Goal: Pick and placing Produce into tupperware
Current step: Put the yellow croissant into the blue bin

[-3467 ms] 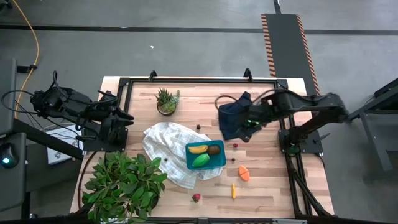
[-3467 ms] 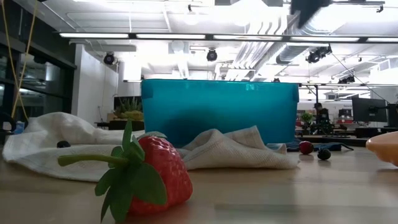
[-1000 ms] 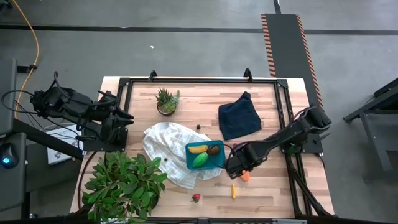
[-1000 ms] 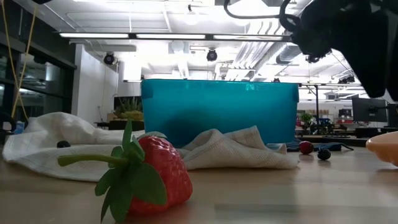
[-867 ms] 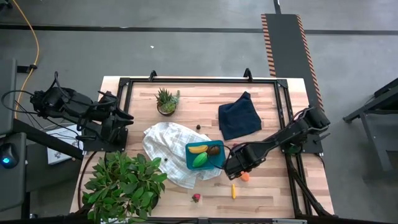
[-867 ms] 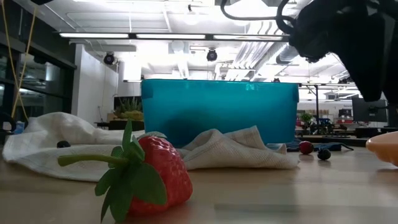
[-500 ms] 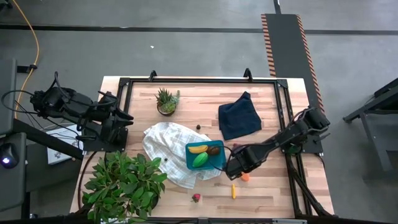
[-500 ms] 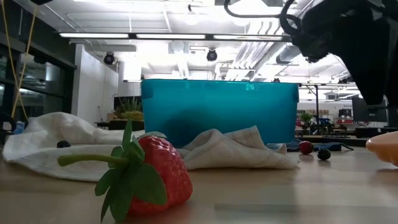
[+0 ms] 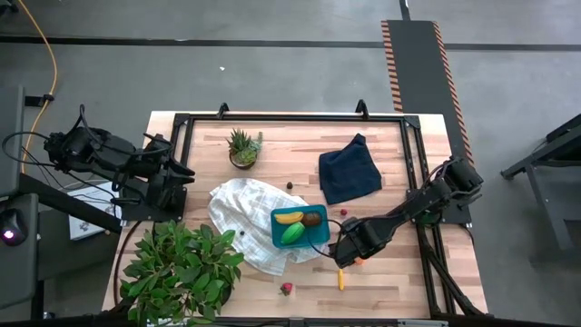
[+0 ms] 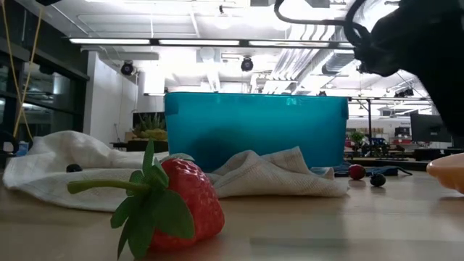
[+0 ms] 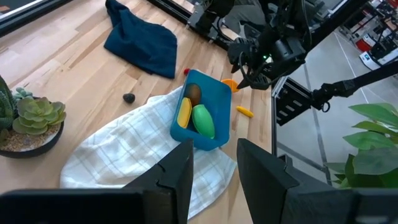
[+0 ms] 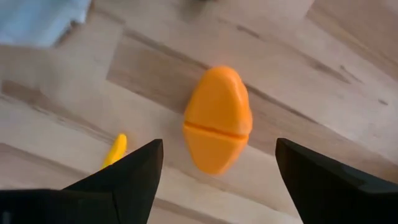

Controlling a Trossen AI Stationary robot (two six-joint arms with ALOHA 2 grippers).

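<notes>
The teal tupperware (image 9: 320, 232) stands on a white checked cloth (image 9: 238, 216) and holds a yellow banana (image 9: 289, 217), a brown round fruit (image 9: 312, 219) and a green fruit (image 9: 292, 234). To its right, an orange wedge (image 12: 217, 121) lies on the wood. My right gripper (image 9: 349, 254) hangs above it, pointing down and open, a finger on either side and clear of it. A small carrot (image 9: 341, 278) and a strawberry (image 9: 287, 289) lie nearer the front edge. My left gripper (image 11: 214, 168) waits open at the table's left edge.
A potted succulent (image 9: 242, 148) stands at the far left and a big leafy plant (image 9: 182, 268) at the near left corner. A navy cloth (image 9: 349, 171) lies at the far right. Small berries (image 9: 290, 185) dot the wood. A black frame (image 9: 408, 163) rims the table.
My right gripper has moved well toward the table's near edge and well down, coming over the orange wedge. Its fingers stay open. The produce and the tupperware have not moved.
</notes>
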